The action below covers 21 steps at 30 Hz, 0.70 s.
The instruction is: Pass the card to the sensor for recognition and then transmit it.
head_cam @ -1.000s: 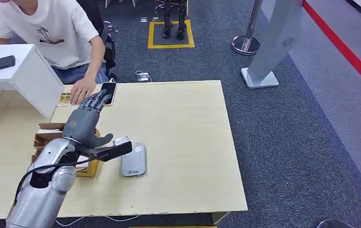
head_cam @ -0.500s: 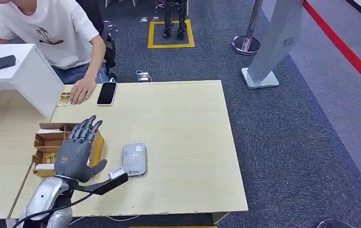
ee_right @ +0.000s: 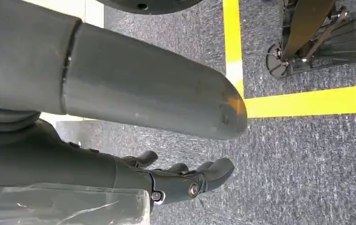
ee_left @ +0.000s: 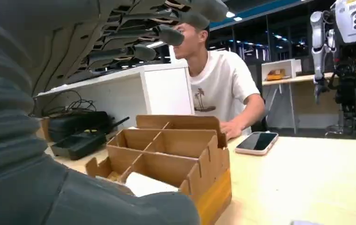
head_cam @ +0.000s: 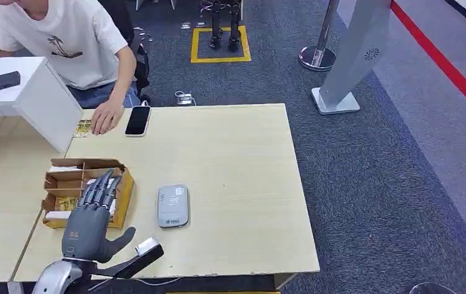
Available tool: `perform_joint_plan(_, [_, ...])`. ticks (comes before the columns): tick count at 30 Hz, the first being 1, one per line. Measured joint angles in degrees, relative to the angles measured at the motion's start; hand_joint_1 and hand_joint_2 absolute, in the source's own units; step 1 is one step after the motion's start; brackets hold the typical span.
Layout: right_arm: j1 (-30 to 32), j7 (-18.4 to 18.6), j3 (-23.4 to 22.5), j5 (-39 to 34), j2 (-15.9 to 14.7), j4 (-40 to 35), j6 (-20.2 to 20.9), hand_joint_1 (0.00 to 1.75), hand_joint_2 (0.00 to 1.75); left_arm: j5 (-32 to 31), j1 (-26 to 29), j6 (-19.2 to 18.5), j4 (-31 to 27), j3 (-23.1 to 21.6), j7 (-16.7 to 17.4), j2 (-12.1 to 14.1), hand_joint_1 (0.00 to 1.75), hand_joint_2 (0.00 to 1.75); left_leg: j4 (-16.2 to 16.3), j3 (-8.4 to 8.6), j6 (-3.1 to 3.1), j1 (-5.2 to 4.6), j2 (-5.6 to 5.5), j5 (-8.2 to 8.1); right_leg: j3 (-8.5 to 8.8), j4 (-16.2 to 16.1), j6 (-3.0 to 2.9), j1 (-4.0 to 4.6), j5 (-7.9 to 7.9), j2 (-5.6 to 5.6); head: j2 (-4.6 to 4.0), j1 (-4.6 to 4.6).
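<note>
Sensor — one, grey, flat on table beside one cardboard box. Card in box. Left hand over box — fingers apart, empty. Right hand over carpet, fingers partly curled, grip unclear. One phone.

The sensor is a flat, light grey rectangular pad with rounded corners, small dark markings at its far end and a line of print near its close end. It lies flat on the pale wooden table, towards the near left part, its long side running away from the robot. Just to its left stands an open cardboard box with dividers; the two are near each other but apart. In the box's near compartment lies a white card, flat or slightly tilted; its face cannot be read.
</note>
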Motion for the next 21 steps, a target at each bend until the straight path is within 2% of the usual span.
perform_joint_plan(5, [0.0, 0.7, 0.0, -0.2, 0.0, 0.0, -0.4, 0.0, 0.0, -1.9, 2.1, -0.5, -1.3, 0.4, 2.4, 0.0, 0.0, 1.75, 0.0, -0.01, 0.0, 0.0, 0.0, -0.01, -0.01, 0.0, -0.01, 0.0, -0.01, -0.01, 0.0, 0.0])
perform_joint_plan(11, [0.0, 0.9, 0.0, -0.2, 0.0, 0.1, -0.6, 0.0, 0.0, -8.2, 4.0, -1.4, -2.1, 2.5, 5.9, -0.1, 0.0, 1.75, 0.0, 0.0, 0.0, 0.01, -0.01, -0.01, -0.01, 0.0, -0.01, 0.0, -0.02, -0.02, 0.0, 0.0])
perform_joint_plan(21, [0.0, 0.5, 0.0, 0.3, 0.0, 0.1, -0.6, 0.0, 0.0, -10.5, 4.1, -1.7, -2.2, 8.4, 5.8, -1.1, 0.0, 1.75, 0.0, 0.02, 0.0, 0.01, -0.01, 0.0, 0.0, 0.0, -0.02, 0.0, -0.01, -0.02, 0.0, -0.02])
